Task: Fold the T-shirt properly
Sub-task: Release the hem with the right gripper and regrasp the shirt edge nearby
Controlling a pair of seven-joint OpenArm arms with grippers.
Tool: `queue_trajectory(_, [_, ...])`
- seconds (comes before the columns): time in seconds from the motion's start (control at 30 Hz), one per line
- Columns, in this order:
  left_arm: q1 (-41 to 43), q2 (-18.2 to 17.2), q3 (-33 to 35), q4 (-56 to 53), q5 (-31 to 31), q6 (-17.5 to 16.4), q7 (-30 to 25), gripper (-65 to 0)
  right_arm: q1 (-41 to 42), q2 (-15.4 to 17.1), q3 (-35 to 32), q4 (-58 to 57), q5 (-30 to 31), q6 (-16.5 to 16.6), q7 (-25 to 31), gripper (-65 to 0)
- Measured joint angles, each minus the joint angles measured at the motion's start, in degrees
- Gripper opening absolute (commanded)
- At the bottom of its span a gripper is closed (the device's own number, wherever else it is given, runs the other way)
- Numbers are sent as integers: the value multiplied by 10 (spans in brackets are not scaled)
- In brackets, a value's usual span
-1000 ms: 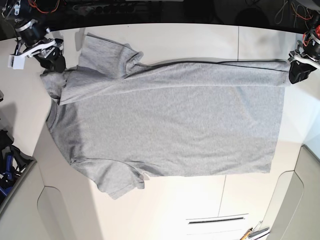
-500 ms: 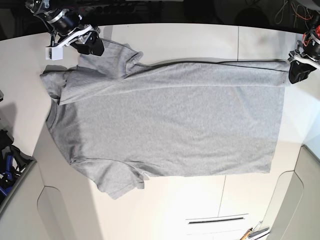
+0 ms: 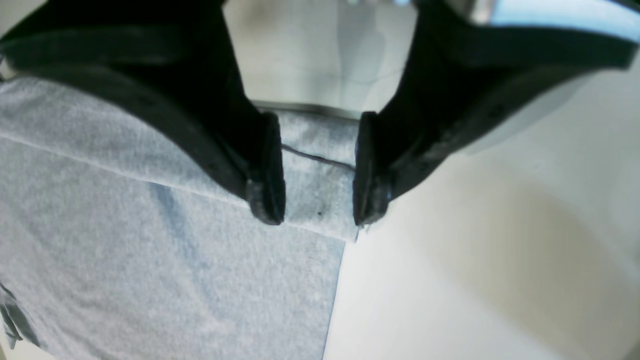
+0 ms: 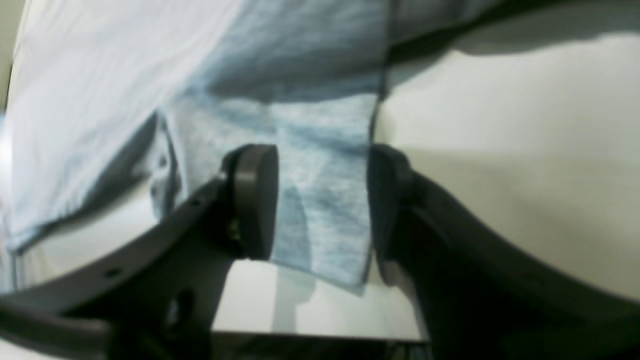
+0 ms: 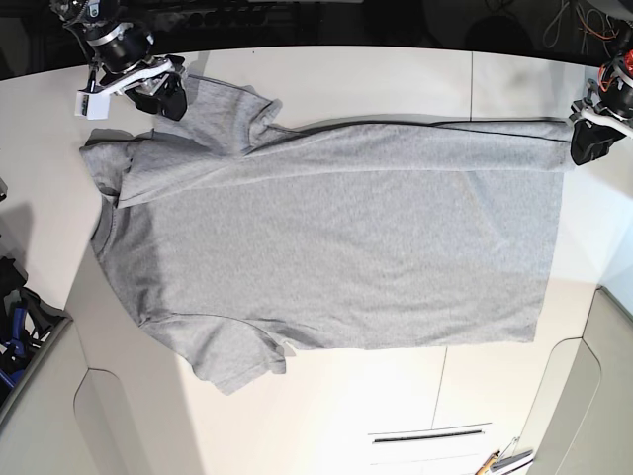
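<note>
The grey T-shirt point(image 5: 336, 237) lies spread flat on the white table point(image 5: 396, 69), plain side up, neck to the left and hem to the right. Its far long edge is folded over in a narrow strip. My right gripper point(image 5: 163, 97) stands open at the outer edge of the far sleeve. In the right wrist view its fingertips point(image 4: 255, 200) straddle the sleeve cloth point(image 4: 320, 140). My left gripper point(image 5: 586, 146) is open at the far hem corner. Close up, the left gripper point(image 3: 318, 200) has the folded corner of the T-shirt point(image 3: 150, 260) between its spread pads.
A dark gap and cables run along the table's far edge. A blue object point(image 5: 15, 327) sits off the left edge. A pale strip point(image 5: 430, 435) and small tools point(image 5: 504, 460) lie near the front right. Table seams curve at both front corners.
My right gripper left the collar and shoulder area and moved up and right to the far sleeve, then settled slightly back left. The left gripper and the shirt stayed put.
</note>
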Motion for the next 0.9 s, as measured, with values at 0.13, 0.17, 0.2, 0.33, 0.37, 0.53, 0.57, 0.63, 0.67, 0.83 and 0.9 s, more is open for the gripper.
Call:
queue_trajectory(0.13, [0,0,0,0,0,0,0,-392,1,-1,0,0,0,-2,0,-355])
queue_trajectory(0.17, [0,0,0,0,0,0,0,-392,1,-1,0,0,0,-2,0,-355])
queue_trajectory(0.2, [0,0,0,0,0,0,0,-392,2,-1,0,0,0,-4,0,-355])
queue_trajectory(0.33, [0,0,0,0,0,0,0,-392,2,-2,0,0,-15,-16,12,-355])
queue_trajectory(0.37, [0,0,0,0,0,0,0,-392,4,-1,0,0,-20,-16,13,-355])
queue_trajectory(0.53, [0,0,0,0,0,0,0,-392,9,-4,0,0,-24,-19,13,-355])
queue_trajectory(0.57, [0,0,0,0,0,0,0,-392,9,-6,0,0,-26,-19,14,-355])
queue_trajectory(0.63, [0,0,0,0,0,0,0,-392,10,-9,0,0,-34,-19,15,-355])
queue_trajectory(0.67, [0,0,0,0,0,0,0,-392,14,-10,0,0,-34,-19,15,-355])
queue_trajectory(0.83, [0,0,0,0,0,0,0,-392,24,-9,0,0,-38,-19,10,-355])
queue_trajectory(0.9, [0,0,0,0,0,0,0,-392,25,-9,0,0,-39,-19,10,-355])
